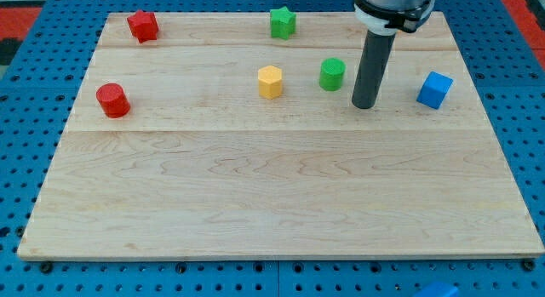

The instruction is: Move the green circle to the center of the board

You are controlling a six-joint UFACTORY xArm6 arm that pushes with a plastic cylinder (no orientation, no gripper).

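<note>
my tip point(366, 105) rests just right of the green circle point(332, 74); no jaws show.

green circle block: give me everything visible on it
The green circle is a short upright cylinder, matte plain green, with a flat round top slightly lighter than its side. It stands on the wooden board in the upper right-centre of the view, touching nothing else. The yellow block sits apart to its left; my tip stands just to its right with a small gap.
</note>
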